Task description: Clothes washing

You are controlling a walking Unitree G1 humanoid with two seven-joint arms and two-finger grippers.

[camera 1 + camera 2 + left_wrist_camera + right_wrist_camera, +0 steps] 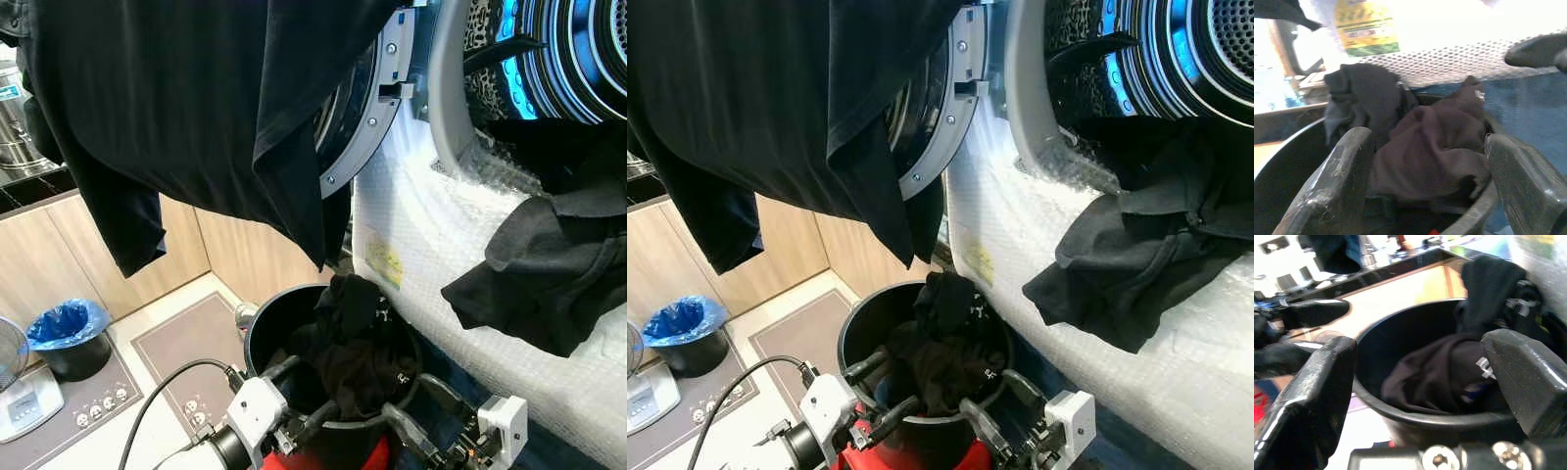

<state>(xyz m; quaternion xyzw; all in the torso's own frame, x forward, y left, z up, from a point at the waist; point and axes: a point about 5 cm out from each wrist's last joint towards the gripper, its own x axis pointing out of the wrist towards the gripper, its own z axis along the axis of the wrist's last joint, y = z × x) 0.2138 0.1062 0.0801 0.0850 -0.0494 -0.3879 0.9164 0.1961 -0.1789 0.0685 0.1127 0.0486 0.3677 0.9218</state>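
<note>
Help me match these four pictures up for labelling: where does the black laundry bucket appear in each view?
Left eye view: black bucket at bottom centre, dark clothes heaped inside.
Right eye view: bucket at bottom centre, a little further left.
Left wrist view: its rim curves behind the open left gripper.
Right wrist view: it sits in the middle, beyond the open right gripper.
Shared landmark: the bubble-wrapped washer front beside the bucket.
</note>
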